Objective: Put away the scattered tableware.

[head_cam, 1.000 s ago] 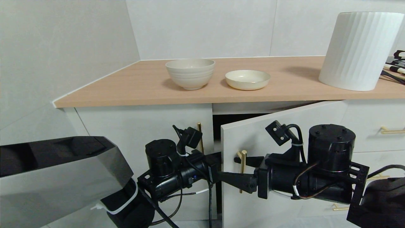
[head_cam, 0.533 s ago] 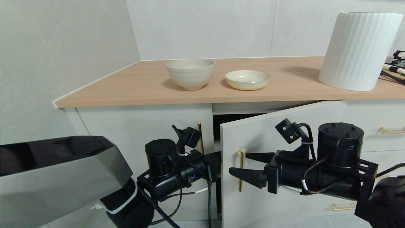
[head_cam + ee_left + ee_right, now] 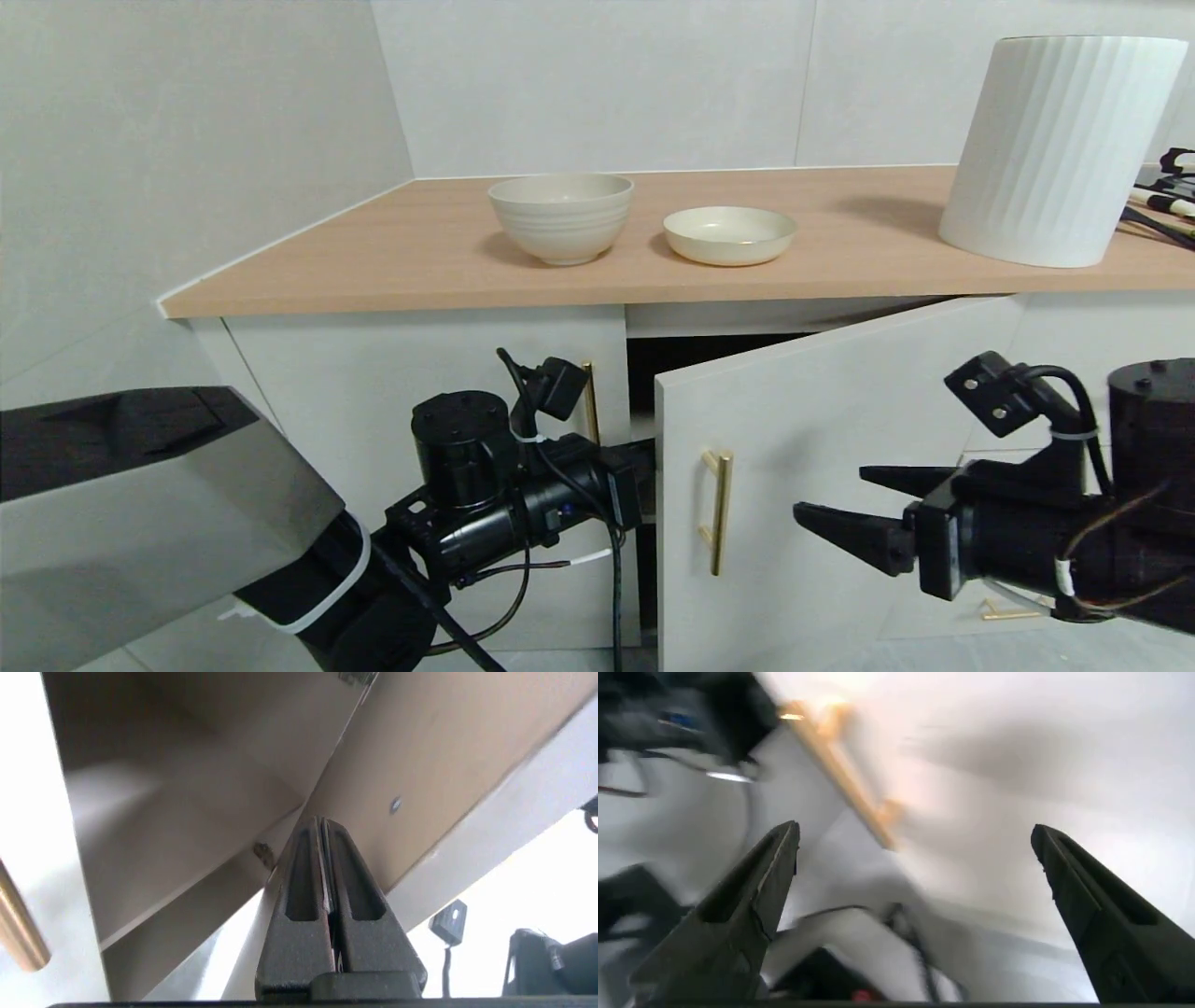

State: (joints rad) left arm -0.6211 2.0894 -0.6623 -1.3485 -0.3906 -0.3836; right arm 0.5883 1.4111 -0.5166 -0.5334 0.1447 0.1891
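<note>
Right hand (image 3: 831,493) (image 3: 913,831): fingers spread wide, empty, held level in front of the open cupboard door (image 3: 822,392). It sits near the door's gold handle (image 3: 717,511) but apart from it, toward the hinge side.

Left hand (image 3: 320,826): fingers pressed flat together, nothing between them. It is pushed into the dark gap past the free edge of that door, with the door's inner face and the cupboard interior around it.

Second gold handle (image 3: 588,401) stands upright on the closed door just left of the gap.

Up on the desk (image 3: 392,252): a deep ribbed bowl (image 3: 561,217) and a shallow dish (image 3: 729,233) side by side, close but not touching, both upright. Farther right, a tall white ribbed canister (image 3: 1060,149). Dark utensils (image 3: 1162,201) lie behind it at the edge, too cut off to identify.
</note>
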